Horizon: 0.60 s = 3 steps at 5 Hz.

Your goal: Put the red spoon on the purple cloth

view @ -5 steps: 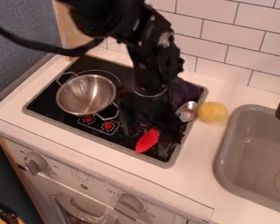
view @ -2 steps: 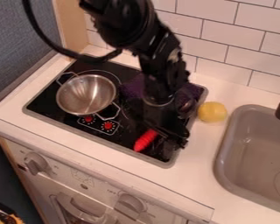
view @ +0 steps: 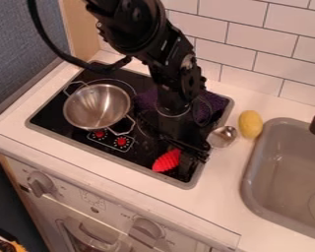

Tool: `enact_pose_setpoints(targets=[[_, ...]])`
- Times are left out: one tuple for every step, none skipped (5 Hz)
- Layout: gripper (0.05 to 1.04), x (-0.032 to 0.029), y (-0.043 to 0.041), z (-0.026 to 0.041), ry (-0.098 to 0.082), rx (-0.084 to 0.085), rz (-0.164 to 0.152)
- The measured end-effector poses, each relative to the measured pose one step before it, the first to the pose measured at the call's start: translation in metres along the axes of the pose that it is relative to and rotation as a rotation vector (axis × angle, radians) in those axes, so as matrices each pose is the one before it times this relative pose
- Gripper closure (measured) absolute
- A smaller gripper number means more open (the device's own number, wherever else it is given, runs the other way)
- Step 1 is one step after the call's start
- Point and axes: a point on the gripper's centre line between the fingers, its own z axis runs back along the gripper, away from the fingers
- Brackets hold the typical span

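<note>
The gripper hangs low over the right part of the black stove, above the middle of the spoon. I cannot make out whether it holds the spoon. The spoon's red handle shows to the left of the gripper, near the stove's front right. Its silver bowl shows on the right, by the stove's right edge. Behind the gripper, the purple cloth lies across the back right of the stove, partly hidden by the arm.
A metal pot with wire handles stands on the left of the stove. The yellow lemon lies on the white counter between stove and grey sink. A tiled wall rises behind.
The gripper went slightly right, then back a little left. The spoon's silver bowl now lies farther right and nearer the front. The lemon has shifted right and turned.
</note>
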Motion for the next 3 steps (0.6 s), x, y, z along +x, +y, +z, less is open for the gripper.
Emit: enact_pose_setpoints(targets=[[0.567, 0.0001, -0.00091, -0.00019, 0.0015, -0.0058, 0.0106], [0.588, -0.00057, -0.00081, -0.0002, 0.0015, -0.005, 0.0062], [0.588, -0.00133, -0.0017, 0.00121, -0.0001, -0.0031, -0.0022]])
